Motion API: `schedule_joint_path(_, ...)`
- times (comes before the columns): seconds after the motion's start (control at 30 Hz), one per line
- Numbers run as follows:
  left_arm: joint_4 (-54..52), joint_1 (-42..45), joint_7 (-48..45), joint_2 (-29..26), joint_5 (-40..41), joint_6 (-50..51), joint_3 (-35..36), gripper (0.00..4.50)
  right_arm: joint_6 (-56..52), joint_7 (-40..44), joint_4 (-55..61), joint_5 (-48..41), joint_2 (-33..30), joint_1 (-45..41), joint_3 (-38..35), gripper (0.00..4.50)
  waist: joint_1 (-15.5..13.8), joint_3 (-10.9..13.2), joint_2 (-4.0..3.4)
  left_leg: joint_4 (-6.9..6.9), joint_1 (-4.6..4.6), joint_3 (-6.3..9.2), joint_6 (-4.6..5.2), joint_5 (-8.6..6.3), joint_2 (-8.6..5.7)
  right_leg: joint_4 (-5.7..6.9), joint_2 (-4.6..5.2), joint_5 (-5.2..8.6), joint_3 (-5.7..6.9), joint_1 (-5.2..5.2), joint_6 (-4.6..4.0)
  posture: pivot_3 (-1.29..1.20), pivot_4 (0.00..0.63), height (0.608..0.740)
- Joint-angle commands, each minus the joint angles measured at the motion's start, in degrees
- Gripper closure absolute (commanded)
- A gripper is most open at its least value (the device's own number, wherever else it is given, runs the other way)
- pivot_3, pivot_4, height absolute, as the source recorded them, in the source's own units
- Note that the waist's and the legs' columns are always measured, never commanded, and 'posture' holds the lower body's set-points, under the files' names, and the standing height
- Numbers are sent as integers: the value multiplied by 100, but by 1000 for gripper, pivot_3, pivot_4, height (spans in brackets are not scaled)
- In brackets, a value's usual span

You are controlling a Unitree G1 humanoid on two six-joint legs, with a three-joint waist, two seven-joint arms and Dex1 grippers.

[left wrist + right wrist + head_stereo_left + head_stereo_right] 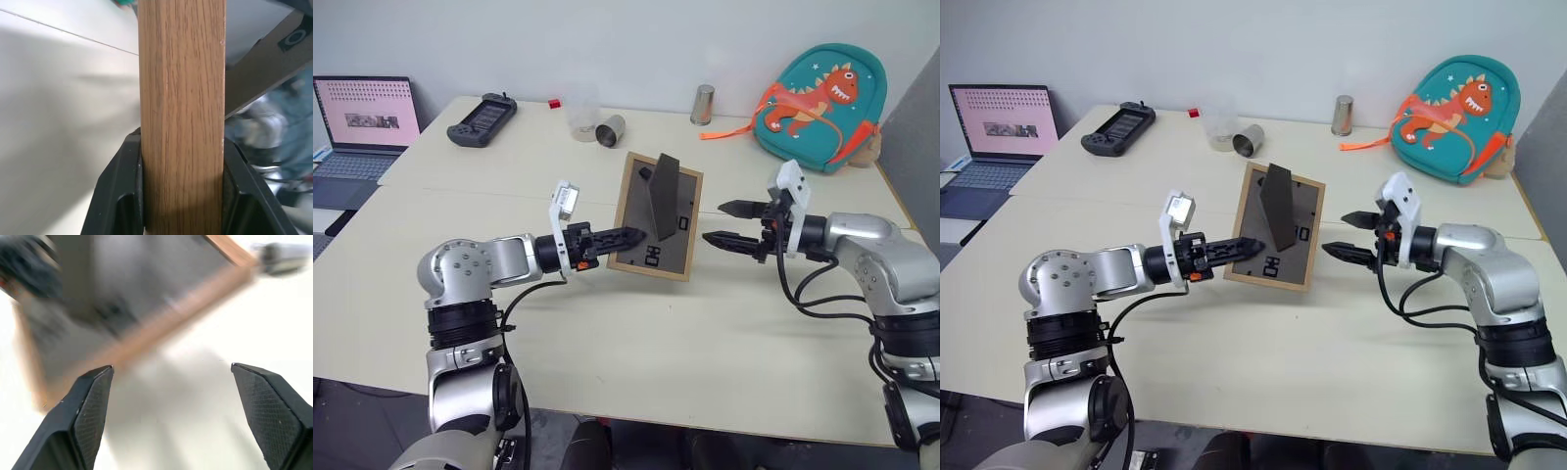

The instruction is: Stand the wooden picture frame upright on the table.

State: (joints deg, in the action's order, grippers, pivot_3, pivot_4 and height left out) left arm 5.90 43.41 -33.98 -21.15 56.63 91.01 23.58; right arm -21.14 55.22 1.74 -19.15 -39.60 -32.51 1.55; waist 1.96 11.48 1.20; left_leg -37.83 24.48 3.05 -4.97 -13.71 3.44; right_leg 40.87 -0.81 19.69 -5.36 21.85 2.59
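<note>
Wooden picture frame (656, 217) is seen at the centre of the left eye view, tilted, with its dark grey back and folded-out stand turned toward the camera. Black markings are visible on the back near the lower edge. The frame's lower left edge is clamped by the left gripper (628, 236), which reaches in from the left of the picture; in the left wrist view the light wood is pressed between the two black fingers (117, 196). Whether the frame's lower edge touches the table (636, 343) or is held just above it cannot be told.

The right gripper (722, 223) is placed just to the right of the frame, apart from it, with its fingers spread wide and nothing between them. In the right wrist view the fingertips (93, 406) are seen well separated, with the frame blurred beyond.

Along the far edge of the table, a black handheld controller (481, 120), a clear cup (581, 123), a tipped metal can (611, 130), an upright metal cylinder (703, 105) and a teal dinosaur backpack (818, 103) are found. A laptop (362, 127) is seen at the upper left.
</note>
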Motion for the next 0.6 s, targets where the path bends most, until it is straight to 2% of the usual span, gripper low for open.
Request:
schedule_joint_path(0.03, 169, 36, 289, -177, 1019, 149, 41, 3231, 2597, -30, -429, 1027, -47, 161, 216, 431, 4, 1, 0, 0, 0, -1, -5, 3, 0, 0, 0, 0, -1, 0, 0, 0, 150, 740)
schedule_joint_path(0.1, 307, -131, 542, -435, 1757, 149, -232, 3231, 4765, -800, -1170, 2163, 56, 87, 491, 431, 45, 1, 0, 0, -2, -4, -9, 5, 3, 1, 1, 0, -3, 1, 0, 0, 150, 740)
schedule_joint_path(0.13, 316, -217, 687, -547, 2093, 149, -378, 3231, 5481, -1147, -1479, 2522, 160, -14, 553, 431, 69, 1, 1, -1, -3, -5, -10, 5, 4, 2, 1, 0, -4, 2, 0, 0, 150, 740)
schedule_joint_path(0.27, 643, -256, 1453, -644, 3216, 149, -523, 3231, 7251, -2423, -2197, 3597, 465, -514, 579, 431, 124, 3, 0, -1, -12, -4, -22, 13, 3, 19, 2, 0, -9, 0, -1, 0, 150, 740)
schedule_joint_path(0.33, 669, -291, 1837, -667, 3658, 106, -596, 3231, 7740, -2787, -2447, 3813, 544, -659, 563, 431, 125, 4, 2, -7, -13, 0, -34, 21, 5, 24, 1, -2, -9, 0, 2, 0, 150, 740)
schedule_joint_path(0.47, 481, -749, 2931, -868, 5260, -701, -1141, 3231, 8509, -3907, -2741, 4862, 706, -842, 526, 431, 118, 3, 2, -7, -32, 5, -38, 23, 3, 25, 3, -3, -7, -22, 1, 0, 150, 740)
schedule_joint_path(0.6, 216, -946, 3313, -943, 5637, -1170, -1230, 3231, 8525, -4501, -3054, 5238, 702, -935, 509, 431, 108, 4, 3, -4, -58, 0, -38, 23, 3, 23, 8, -2, -12, -45, 0, 0, 150, 740)
